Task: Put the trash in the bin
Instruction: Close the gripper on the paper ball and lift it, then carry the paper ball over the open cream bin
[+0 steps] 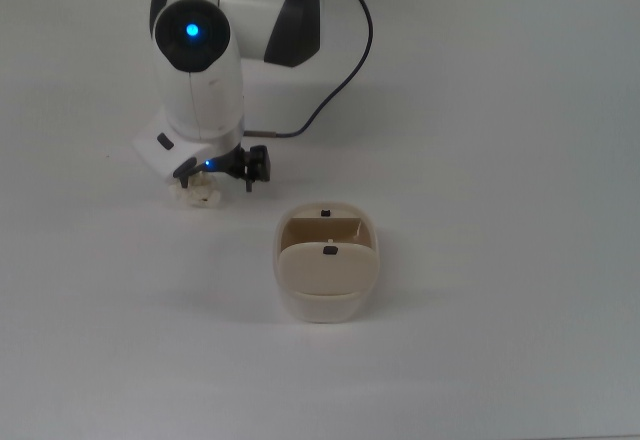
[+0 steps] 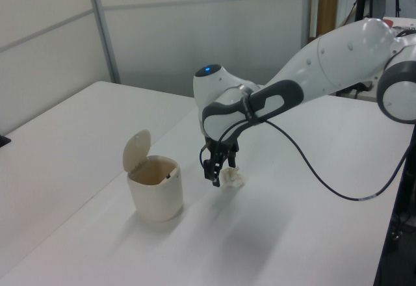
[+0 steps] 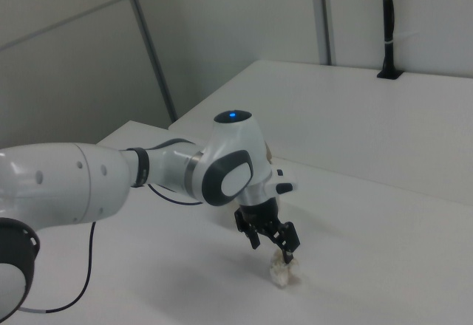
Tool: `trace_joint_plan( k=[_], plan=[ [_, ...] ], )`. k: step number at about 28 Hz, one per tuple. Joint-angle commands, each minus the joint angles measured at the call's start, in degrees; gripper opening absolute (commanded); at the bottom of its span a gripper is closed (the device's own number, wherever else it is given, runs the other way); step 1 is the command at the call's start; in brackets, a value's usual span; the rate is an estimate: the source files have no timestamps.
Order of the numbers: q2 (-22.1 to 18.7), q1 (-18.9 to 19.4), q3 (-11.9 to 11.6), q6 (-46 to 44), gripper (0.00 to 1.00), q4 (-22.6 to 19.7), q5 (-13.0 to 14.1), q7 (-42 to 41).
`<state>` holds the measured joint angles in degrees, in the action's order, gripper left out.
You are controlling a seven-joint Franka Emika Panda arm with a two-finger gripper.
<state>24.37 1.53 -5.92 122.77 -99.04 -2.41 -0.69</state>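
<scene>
White table (image 1: pixel 500 110); bin (image 1: pixel 326 278) and, apparently resting, trash (image 1: pixel 203 198)

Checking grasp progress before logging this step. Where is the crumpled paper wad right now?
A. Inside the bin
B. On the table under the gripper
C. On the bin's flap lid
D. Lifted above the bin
B: the paper wad lies on the white table just below the gripper, beside the bin, whose flap lid is tipped up.
</scene>
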Motion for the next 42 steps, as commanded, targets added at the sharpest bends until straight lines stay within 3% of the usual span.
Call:
trace_joint_plan(
  k=[1, 4, 8, 9, 14, 15, 24, 29, 34, 38, 42],
  plan=[
    [1.46, -0.82, -0.23, 3.62, 1.00, -0.19, 0.39, 0.95],
    [1.47, -1.70, -0.23, 3.62, 1.00, -0.19, 0.04, 0.86],
    [1.47, -1.88, -0.23, 3.62, 0.87, -0.19, -0.22, 0.51],
    [1.47, -2.23, -0.23, 3.62, 0.74, -0.28, -0.48, 0.43],
    [1.38, -2.58, -0.23, 3.53, 0.39, -0.19, -0.57, -1.06],
    [1.38, -2.67, -0.23, 3.36, 0.38, -0.19, -0.57, -1.24],
    [-3.63, -2.41, 0.03, 2.56, 0.34, 0.77, -0.31, -1.16],
    [-7.14, -1.36, 2.40, 1.42, 0.35, 3.23, 0.65, -0.54],
    [-6.80, -0.21, 5.04, 2.30, 0.35, 7.01, 1.01, -0.54],
    [-6.45, 0.75, 7.06, 7.19, 0.35, 7.55, 1.01, 1.21],
    [-5.13, 2.42, 7.24, 13.18, 0.35, 7.55, 0.92, 3.50]
  ],
)
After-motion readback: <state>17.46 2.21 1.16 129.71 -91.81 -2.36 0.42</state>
